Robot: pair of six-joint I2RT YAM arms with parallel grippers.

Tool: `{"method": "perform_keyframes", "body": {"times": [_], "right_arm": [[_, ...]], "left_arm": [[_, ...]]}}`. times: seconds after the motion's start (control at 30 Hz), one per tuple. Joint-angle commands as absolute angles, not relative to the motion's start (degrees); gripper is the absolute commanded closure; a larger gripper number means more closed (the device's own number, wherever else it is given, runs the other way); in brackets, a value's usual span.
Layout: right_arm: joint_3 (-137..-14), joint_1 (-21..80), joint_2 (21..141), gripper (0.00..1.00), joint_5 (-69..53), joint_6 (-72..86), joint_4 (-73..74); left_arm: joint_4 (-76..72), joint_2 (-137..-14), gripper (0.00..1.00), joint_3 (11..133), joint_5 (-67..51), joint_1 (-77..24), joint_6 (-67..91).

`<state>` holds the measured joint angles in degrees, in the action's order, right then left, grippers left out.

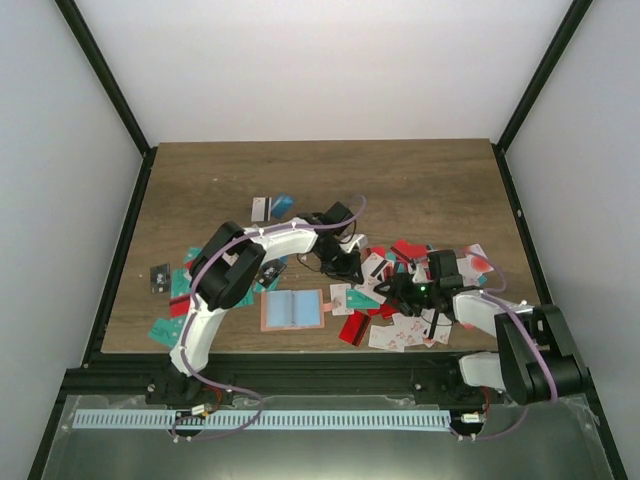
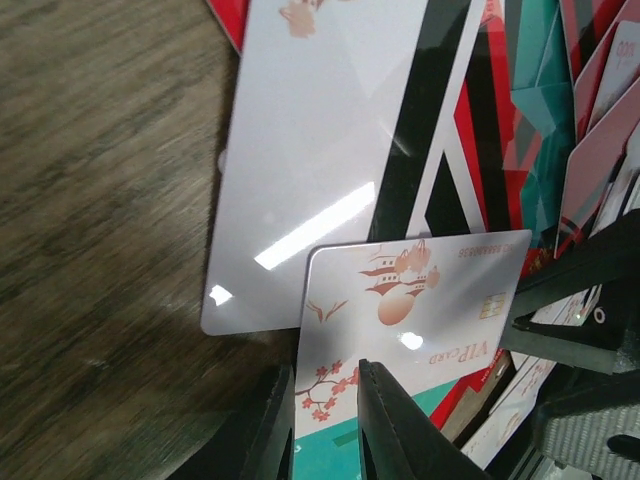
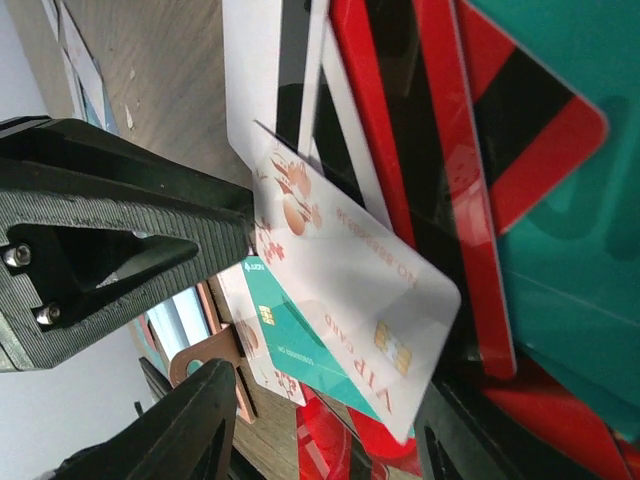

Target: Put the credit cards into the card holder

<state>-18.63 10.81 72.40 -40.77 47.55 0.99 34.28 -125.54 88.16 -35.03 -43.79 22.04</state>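
My left gripper (image 2: 322,370) is part open at the lower edge of a white credit card (image 2: 420,290) with red blossoms and "VIP CARD" print, tilted over the pile. In the right wrist view that white card (image 3: 350,270) sticks out from the left gripper's finger (image 3: 150,200) and reaches between my right gripper's (image 3: 325,400) jaws. Those jaws stand open on either side of it. A teal card (image 3: 300,340) lies just under it. The salmon-pink card holder (image 1: 292,310) lies open on the table, left of both grippers (image 1: 345,262) (image 1: 395,290).
Red, teal and white cards are heaped around the right gripper (image 1: 400,310). More lie scattered at the left (image 1: 180,285) and toward the back (image 1: 272,207). A white card (image 2: 310,150) with a black stripe lies flat on the wood below the tilted one.
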Motion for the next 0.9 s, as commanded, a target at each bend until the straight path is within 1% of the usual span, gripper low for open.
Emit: {"method": "perform_keyframes", "body": {"times": [0.0, 0.07, 0.23, 0.33, 0.47, 0.53, 0.7, 0.87], "right_arm": [[-18.64, 10.02, 75.38, 0.51, -43.97, 46.49, -4.01], [-18.59, 9.82, 76.05, 0.56, -44.34, 46.29, -5.10], [-19.16, 9.52, 75.66, 0.75, -44.35, 45.74, -4.65], [-20.07, 9.49, 74.54, 0.86, -43.98, 44.73, -2.11], [-21.59, 9.49, 72.47, 0.96, -43.70, 42.73, 2.90], [-22.36, 9.49, 71.11, 0.99, -43.83, 41.40, 5.77], [-25.18, 9.49, 66.21, 0.99, -46.03, 37.03, 12.00], [-30.35, 9.48, 63.52, 0.99, -50.55, 26.71, 18.52]], "left_arm": [[34.06, -127.67, 0.80, 88.15, -36.70, -45.00, 20.42], [34.03, -128.05, 0.80, 87.57, -36.79, -45.40, 20.22], [32.84, -127.00, 0.80, 84.68, -36.72, -45.55, 20.43], [32.26, -125.75, 0.81, 83.74, -36.74, -45.53, 20.74], [31.83, -123.39, 0.81, 83.34, -36.12, -45.51, 21.32], [31.40, -121.73, 0.80, 83.16, -35.83, -45.51, 21.86], [31.52, -116.45, 0.77, 83.10, -34.82, -45.07, 22.05], [33.10, -107.77, 0.66, 82.57, -32.54, -43.19, 19.49]]}}
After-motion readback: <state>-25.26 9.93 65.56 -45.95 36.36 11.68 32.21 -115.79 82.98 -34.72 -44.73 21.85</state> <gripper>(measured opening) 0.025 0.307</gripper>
